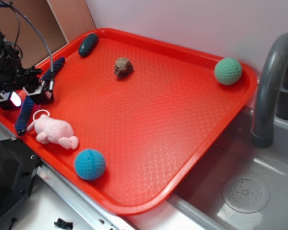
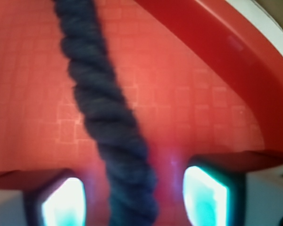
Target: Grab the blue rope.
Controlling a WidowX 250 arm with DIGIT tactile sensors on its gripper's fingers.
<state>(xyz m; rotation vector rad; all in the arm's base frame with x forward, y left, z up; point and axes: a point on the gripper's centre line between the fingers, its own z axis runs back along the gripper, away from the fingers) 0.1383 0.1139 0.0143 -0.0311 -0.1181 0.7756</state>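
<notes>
down at the left edge of the red tray [image 1: 192, 139], the blue rope [image 1: 25, 115] lies along the rim, one end near the dark teal pebble [image 1: 88, 44] side and the other end close to the pink plush toy [image 1: 53, 132]. the gripper [image 1: 26, 95] sits low over the rope's middle stretch. in the wrist view the rope [image 2: 108, 117] runs down between the two lit fingertips [image 2: 205, 197], with gaps on both sides, so the jaws are spread and grasping nothing.

around it: the pink plush toy is just beside the rope's near end, its white loop almost at the cord. a blue crocheted ball [image 1: 90, 164] rests near the tray's front edge, a brown rock [image 1: 123, 67] sits toward the back, and a green crocheted ball [image 1: 228, 71] is in the far right corner, well apart. the tray's raised rim [image 2: 236, 52] runs close beside the rope. a grey faucet [image 1: 269, 81] and sink drain [image 1: 246, 195] lie to the right. no writing is readable.
</notes>
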